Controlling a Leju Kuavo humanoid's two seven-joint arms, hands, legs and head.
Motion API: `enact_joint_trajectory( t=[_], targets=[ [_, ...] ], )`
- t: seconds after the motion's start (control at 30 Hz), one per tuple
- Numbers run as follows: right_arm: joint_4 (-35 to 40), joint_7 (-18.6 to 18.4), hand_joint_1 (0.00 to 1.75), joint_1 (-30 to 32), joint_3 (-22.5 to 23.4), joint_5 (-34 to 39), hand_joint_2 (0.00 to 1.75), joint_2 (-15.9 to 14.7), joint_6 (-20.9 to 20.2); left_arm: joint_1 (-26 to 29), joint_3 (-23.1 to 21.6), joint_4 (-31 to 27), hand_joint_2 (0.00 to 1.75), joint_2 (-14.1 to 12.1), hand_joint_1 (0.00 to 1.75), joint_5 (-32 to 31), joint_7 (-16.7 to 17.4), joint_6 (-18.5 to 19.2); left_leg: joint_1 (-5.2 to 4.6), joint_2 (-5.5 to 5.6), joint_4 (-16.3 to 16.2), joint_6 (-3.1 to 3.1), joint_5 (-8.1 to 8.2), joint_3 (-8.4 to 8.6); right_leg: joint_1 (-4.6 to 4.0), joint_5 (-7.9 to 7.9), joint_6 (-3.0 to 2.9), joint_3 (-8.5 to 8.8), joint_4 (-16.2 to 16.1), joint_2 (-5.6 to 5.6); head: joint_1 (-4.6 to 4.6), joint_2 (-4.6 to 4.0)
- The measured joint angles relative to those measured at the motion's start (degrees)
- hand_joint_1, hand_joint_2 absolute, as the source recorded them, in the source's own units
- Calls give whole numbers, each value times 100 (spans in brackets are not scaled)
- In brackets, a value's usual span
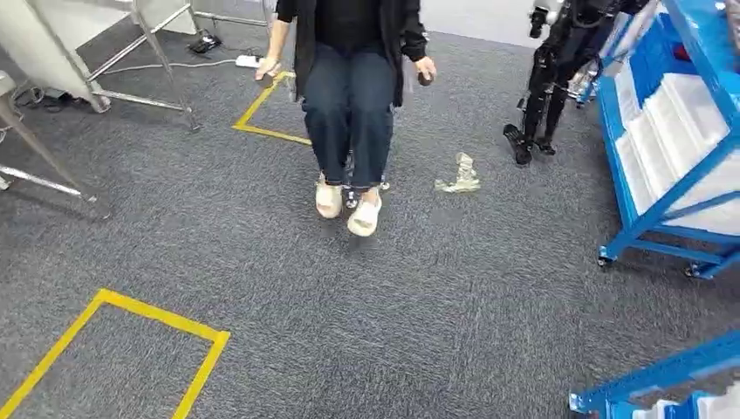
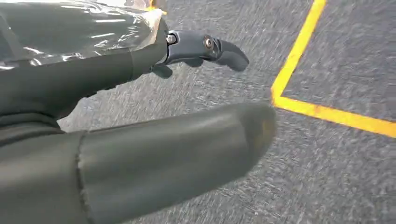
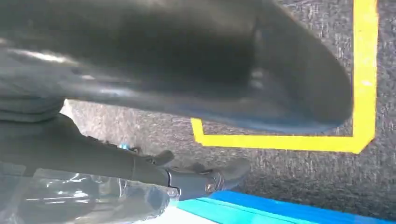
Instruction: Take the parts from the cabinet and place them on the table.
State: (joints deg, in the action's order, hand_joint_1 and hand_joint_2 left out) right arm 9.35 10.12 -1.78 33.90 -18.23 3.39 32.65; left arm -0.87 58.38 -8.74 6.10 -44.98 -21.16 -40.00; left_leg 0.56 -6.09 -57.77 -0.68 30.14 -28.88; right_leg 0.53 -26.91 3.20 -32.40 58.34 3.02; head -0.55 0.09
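Grey carpet (image 1: 419,332) runs under everything, so take the blue cabinet (image 1: 650,166) at the right of the head view as the marker. Nearest, the left hand (image 2: 154,140) hangs over the carpet with its thumb and dark fingers (image 2: 219,49) spread and nothing between them. The right hand (image 3: 196,116) also hangs empty, fingers apart, just beside a blue edge that is probably the cabinet's frame. A yellow tape outline (image 1: 122,349) lies on the floor well to the left of the cabinet. Farther off, a scrap of crumpled wrap (image 1: 460,175) sits on the carpet between the cabinet and a seated person (image 1: 353,96), whose feet (image 1: 349,205) point this way. The parts should be in the white trays (image 1: 672,113) on the cabinet shelves; I cannot make out any single part.

My worry is the walk: a step toward the cabinet could catch the wrap or crowd the person's feet. Also, the right hand hangs so near the frame that a turn might knock it.
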Motion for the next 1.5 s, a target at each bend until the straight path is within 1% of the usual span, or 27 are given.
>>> enact_joint_trajectory(
  t=[0.07,0.1,0.17,0.23,0.3,0.37,0.4,0.43,0.5,0.57,0.6,0.63,0.67,0.77,0.83,0.9,0.93,0.97,1.07,1.1,1.17,1.27,1.33,1.4,1.43,1.47,1.5],
  targets=[
    [0,33,0,20,-2,-24,0,0,-8,-26,0,0,0,9,0,7,-26,-17,20,-98,48,75,3,60,-20,12,-89,-24,-27,-107,-13,-2],
    [2,70,0,26,-2,-28,0,0,-22,-27,2,-2,0,9,0,7,-26,-22,60,104,-35,122,75,56,113,43,-147,29,-66,-171,7,-2],
    [2,124,0,7,0,-30,0,2,-26,-1,2,0,0,18,0,2,-7,-26,59,505,-659,112,517,-226,81,59,-251,19,-66,-250,44,0],
    [2,181,0,-14,-2,-39,0,22,-39,21,4,0,0,20,0,4,55,-26,57,615,-1621,116,924,-705,39,57,-258,5,-61,-395,46,0],
    [2,245,0,-10,-2,-46,0,31,-70,33,4,0,0,17,0,-4,68,-26,59,624,-1707,104,774,-805,20,57,-258,17,-57,-533,44,0],
    [2,258,0,-13,-2,-44,0,33,-68,33,2,0,0,15,0,-18,68,-24,67,662,-944,79,248,-477,21,56,-252,47,-47,-680,44,0],
    [2,254,0,-15,-2,-41,0,35,-53,33,4,0,0,13,0,-44,66,-24,87,840,-432,72,-14,-248,21,54,-248,49,-34,-753,48,-2],
    [2,214,0,-19,-2,-31,0,35,-26,38,2,0,0,7,0,-70,61,-24,117,1208,-178,58,-47,-161,4,49,-237,12,-3,-806,42,-2],
    [0,98,0,-36,-2,-28,0,31,7,37,-2,0,0,2,0,-87,39,-24,77,1104,-122,47,-27,-165,-18,65,-151,-91,21,-925,24,-2],
    [0,-24,0,3,-2,-31,0,26,33,36,0,-2,0,-11,0,-85,-4,-17,33,968,-98,-52,-54,-156,18,107,-67,-160,-11,-1072,28,-2],
    [0,-52,0,15,-2,-35,0,13,44,27,0,-2,0,-11,0,-85,-28,-11,82,880,-34,-126,-109,-140,6,89,-58,-168,58,-977,24,0],
    [-2,-81,0,29,-2,-37,0,18,59,27,0,-2,0,-20,0,-85,-50,-9,59,818,-11,-156,-112,-128,4,-21,-81,-257,233,-650,15,0],
    [-4,-131,0,16,-2,-39,0,28,77,37,0,-4,0,-35,0,-70,-61,-2,51,726,-11,-185,-113,-128,6,-220,-115,-455,601,-489,-20,0],
    [-7,-190,0,4,-2,-63,0,72,138,57,7,-4,0,-88,0,-39,51,11,23,443,-15,-192,-103,-143,37,-650,-98,-1042,1800,-373,-31,0],
    [-7,-133,0,30,-7,-92,0,131,175,54,13,-4,0,-133,0,-7,292,4,25,307,-15,-169,-87,-135,64,-499,11,-860,1494,-345,-35,0],
    [-7,-37,0,0,-15,-131,0,166,186,56,31,-4,0,-160,0,0,457,-13,36,181,-18,-122,-56,-97,95,-153,126,-234,393,-136,-33,0],
    [-7,30,0,-31,-22,-153,0,201,179,56,35,-9,0,-186,0,-2,546,-20,13,126,-21,-87,-36,-63,92,-78,102,-41,40,161,-39,0],
    [-4,105,0,-62,-35,-177,0,227,170,71,44,-28,0,-190,0,-4,650,-24,-15,84,-27,-23,11,-40,24,-32,69,4,22,186,-31,-2],
    [-4,280,0,-84,-68,-256,0,260,98,62,105,-181,0,-130,0,-35,865,-26,9,-61,38,62,13,54,-27,-35,-62,-76,45,-2,4,0],
    [-2,293,0,-95,-72,-256,0,265,96,63,127,-223,0,-120,0,-42,879,-26,13,-110,38,117,49,74,41,-4,-132,30,-2,-77,2,-2],
    [0,326,0,-96,-94,-267,0,267,92,80,175,-288,0,-64,0,-120,892,-26,66,413,-455,133,402,-101,100,25,-227,24,-25,-178,64,-2],
    [-2,367,0,-128,-183,-400,0,295,74,147,343,-491,0,55,0,-279,1003,-26,65,617,-1754,143,951,-773,42,18,-272,16,-24,-393,63,-2],
    [-2,354,0,-136,-223,-459,0,302,72,182,496,-644,0,151,0,-391,1064,-26,67,625,-1644,134,686,-812,33,17,-271,39,-21,-549,61,0],
    [-2,312,0,-157,-287,-540,0,308,72,192,656,-807,0,269,0,-529,1159,-26,92,703,-773,118,110,-458,35,15,-268,74,-17,-706,61,-2],
    [-2,271,0,-164,-339,-595,0,321,72,197,741,-910,0,338,0,-623,1231,-26,127,949,-345,116,-90,-284,35,14,-263,58,-11,-763,66,-2],
    [-2,218,0,-197,-380,-667,0,323,72,208,875,-1026,0,431,0,-766,1316,-26,127,1161,-95,112,-89,-258,-42,-12,-219,20,66,-826,74,-2],
    [-2,159,0,-204,-420,-732,0,334,72,212,984,-1122,0,527,0,-875,1364,-28,113,1061,-131,98,-90,-276,-22,-2,-190,2,28,-883,61,-2]
  ],
)
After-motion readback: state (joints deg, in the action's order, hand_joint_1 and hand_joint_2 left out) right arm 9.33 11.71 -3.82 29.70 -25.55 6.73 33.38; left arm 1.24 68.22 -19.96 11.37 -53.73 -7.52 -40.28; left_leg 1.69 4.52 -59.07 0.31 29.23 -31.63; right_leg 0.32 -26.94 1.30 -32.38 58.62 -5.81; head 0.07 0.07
